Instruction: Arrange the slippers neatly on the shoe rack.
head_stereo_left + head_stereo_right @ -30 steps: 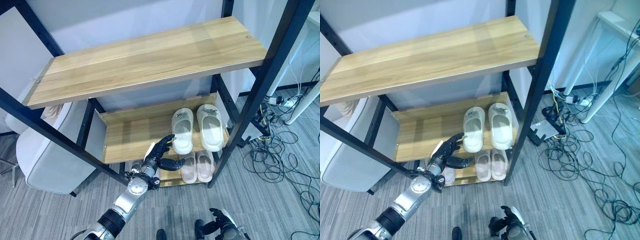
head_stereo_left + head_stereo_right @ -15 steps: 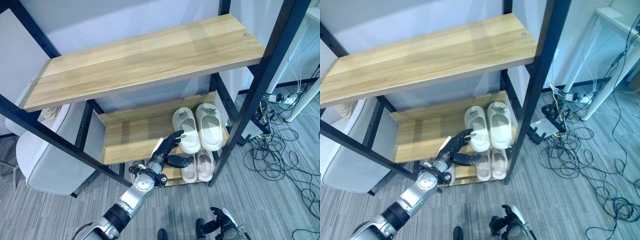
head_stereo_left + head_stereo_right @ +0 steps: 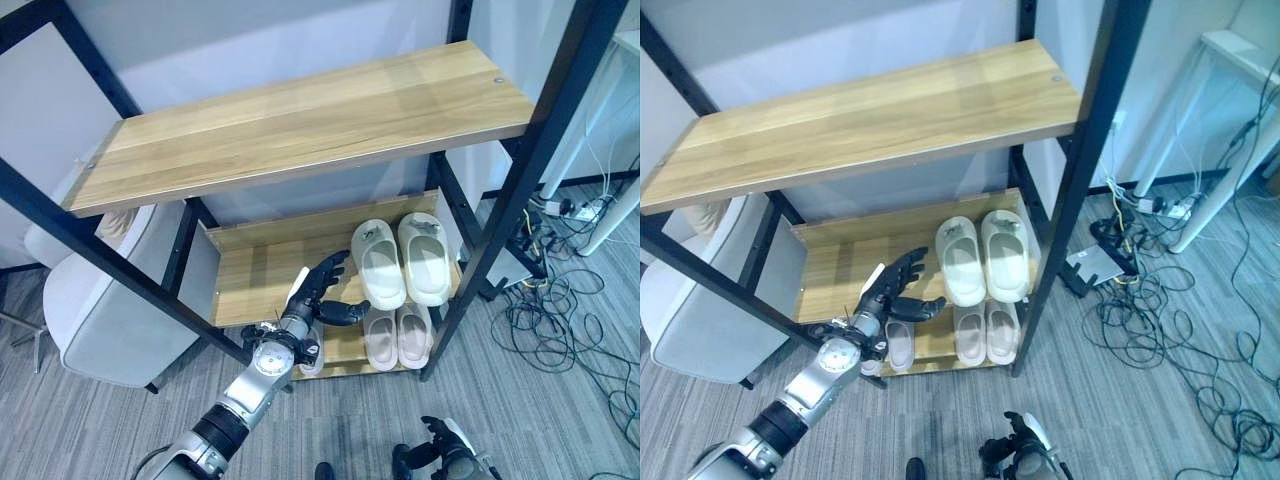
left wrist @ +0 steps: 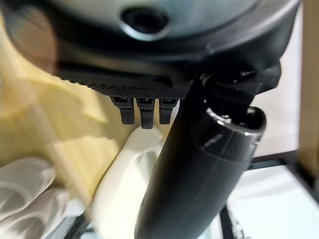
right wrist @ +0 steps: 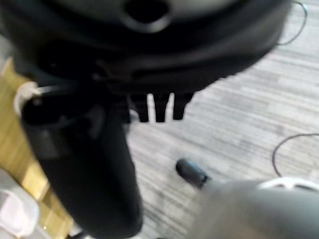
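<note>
The left hand (image 3: pixel 318 293) is reaching in at the front of the shoe rack (image 3: pixel 250 270), its fingers spread apart and holding nothing. The white slippers (image 3: pixel 402 261) are sitting side by side on the middle shelf, toes to the back (that looks tidy already). The pink slippers (image 3: pixel 396 335) are lying just below. The right hand (image 3: pixel 440 461) is hanging low with spread fingers, holding nothing.
</note>
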Robot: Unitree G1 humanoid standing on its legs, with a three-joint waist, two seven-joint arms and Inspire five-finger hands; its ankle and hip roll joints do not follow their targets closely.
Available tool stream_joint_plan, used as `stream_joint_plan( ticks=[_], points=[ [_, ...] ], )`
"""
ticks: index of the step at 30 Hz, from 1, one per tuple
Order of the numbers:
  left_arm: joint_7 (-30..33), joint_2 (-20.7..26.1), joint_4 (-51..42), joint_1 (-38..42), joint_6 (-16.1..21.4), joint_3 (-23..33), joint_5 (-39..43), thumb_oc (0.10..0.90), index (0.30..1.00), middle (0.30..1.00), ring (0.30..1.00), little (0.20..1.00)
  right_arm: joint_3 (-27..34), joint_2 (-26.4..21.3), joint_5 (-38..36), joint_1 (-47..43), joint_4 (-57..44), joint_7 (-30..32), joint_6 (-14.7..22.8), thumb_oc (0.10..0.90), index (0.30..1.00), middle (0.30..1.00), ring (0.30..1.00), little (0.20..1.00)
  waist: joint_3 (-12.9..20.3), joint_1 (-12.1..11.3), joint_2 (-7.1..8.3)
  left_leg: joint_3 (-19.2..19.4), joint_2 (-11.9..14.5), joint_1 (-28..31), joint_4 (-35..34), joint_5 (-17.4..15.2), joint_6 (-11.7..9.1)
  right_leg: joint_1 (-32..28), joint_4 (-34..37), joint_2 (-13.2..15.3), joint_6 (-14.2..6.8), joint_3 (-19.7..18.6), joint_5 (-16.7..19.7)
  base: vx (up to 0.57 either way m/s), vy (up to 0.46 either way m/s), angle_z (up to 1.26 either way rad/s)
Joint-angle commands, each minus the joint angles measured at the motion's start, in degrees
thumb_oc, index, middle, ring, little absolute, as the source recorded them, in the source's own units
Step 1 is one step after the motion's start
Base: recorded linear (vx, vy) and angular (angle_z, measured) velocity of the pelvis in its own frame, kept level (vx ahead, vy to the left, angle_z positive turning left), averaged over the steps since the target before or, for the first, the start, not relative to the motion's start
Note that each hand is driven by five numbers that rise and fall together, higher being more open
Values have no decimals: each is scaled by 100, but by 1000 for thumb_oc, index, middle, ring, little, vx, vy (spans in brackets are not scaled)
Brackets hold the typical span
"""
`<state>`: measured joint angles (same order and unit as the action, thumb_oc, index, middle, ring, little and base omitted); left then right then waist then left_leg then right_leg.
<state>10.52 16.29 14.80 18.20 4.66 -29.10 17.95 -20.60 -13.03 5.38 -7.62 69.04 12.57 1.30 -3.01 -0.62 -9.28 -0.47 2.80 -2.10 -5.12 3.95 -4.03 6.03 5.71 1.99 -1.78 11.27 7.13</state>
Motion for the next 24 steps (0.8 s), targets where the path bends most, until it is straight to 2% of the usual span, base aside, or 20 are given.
stream_joint_plan(
  ticks=[1, 2, 4, 7, 8, 13, 19, 24],
  points=[
    [-122, 34, -535, 387, 566, 370, 31, 800, 900, 900, 900, 900, -48, 199, -78, 148, 53, -66, 90, 800, 900, 900, 900, 900, 302, -100, 357, 78, -165, -182, 12, -215, -125, -173, -71, 271, -517, 216, -742, -22, -8, 15],
    [-260, 112, -762, 103, 563, 447, 121, 800, 900, 900, 900, 900, -23, 221, -75, 147, 37, -88, 95, 800, 900, 900, 900, 900, 338, -204, 412, 20, -166, -141, 12, -220, -136, -251, -71, 282, -508, 302, -753, -22, -6, 25],
    [-310, 137, -831, 0, 549, 476, 178, 800, 900, 900, 900, 900, -21, 229, -73, 151, 32, -98, 95, 800, 900, 900, 900, 900, 355, -235, 434, -4, -168, -124, 12, -221, -140, -284, -71, 284, -505, 341, -759, -20, -4, 29],
    [-618, 258, -1041, -658, 459, 625, 431, 800, 900, 900, 900, 900, 23, 252, -59, 197, 1, -161, 90, 800, 900, 900, 900, 900, 404, -420, 529, -135, -185, -58, 12, -209, -156, -420, -71, 294, -480, 542, -775, -33, -2, 24],
    [-620, 264, -1054, -671, 453, 629, 434, 800, 900, 900, 900, 900, 19, 255, -59, 204, -1, -161, 90, 800, 900, 900, 900, 900, 406, -409, 531, -144, -187, -56, 12, -209, -157, -427, -71, 295, -481, 551, -777, -31, 1, 12],
    [-1021, 458, -965, -1786, 256, 849, 567, 800, 900, 900, 900, 900, 139, 208, -28, 313, -22, -229, 75, 800, 900, 900, 900, 900, 425, -720, 708, -423, -228, 17, 12, -172, -180, -644, -71, 303, -429, 882, -801, -44, -3, 34],
    [-1261, 645, -746, -2527, 134, 955, 463, 800, 900, 900, 900, 900, 247, 162, -15, 413, -15, -235, 93, 800, 900, 900, 900, 900, 445, -891, 799, -594, -264, 54, 12, -156, -178, -803, -71, 313, -412, 1097, -832, -5, 0, 24],
    [-1326, 749, -298, -2838, 81, 977, 62, 800, 900, 900, 900, 900, 265, 141, 5, 518, -72, -239, 123, 800, 900, 900, 900, 900, 445, -930, 832, -657, -281, 75, 12, -139, -163, -872, -71, 320, -416, 1204, -831, -5, 13, 19]
  ],
)
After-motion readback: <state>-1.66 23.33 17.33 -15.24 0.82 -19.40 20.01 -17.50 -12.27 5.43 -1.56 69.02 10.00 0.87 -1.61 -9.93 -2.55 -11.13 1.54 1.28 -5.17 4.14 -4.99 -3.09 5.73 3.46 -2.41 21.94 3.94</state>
